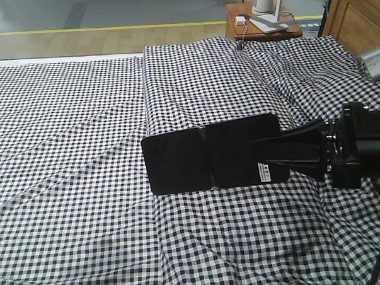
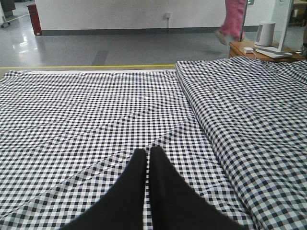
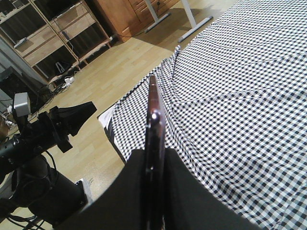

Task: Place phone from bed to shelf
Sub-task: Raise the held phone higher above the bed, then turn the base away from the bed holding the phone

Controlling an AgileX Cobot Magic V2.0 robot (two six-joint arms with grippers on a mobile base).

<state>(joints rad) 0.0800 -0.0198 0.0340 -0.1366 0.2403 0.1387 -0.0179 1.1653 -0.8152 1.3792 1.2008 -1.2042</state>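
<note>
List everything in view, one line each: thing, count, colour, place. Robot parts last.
phone: one, glossy black, over the bed, clamped at one end
bed: one, black-and-white check, fills the foreground
shelf: one, light wood, on the floor beyond the bed
side table: one, brown wood, behind the bed
person: one, pink trousers, background floor
right gripper: one, black, shut on the phone
left gripper: one, black, shut, over the bed

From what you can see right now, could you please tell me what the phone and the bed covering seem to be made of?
The phone looks like glossy black glass or plastic, going by its smooth dark face. Its edge in the right wrist view seems to be pinkish metal. The bed covering looks like matte woven fabric, judging by its checks, folds and wrinkles.
</note>
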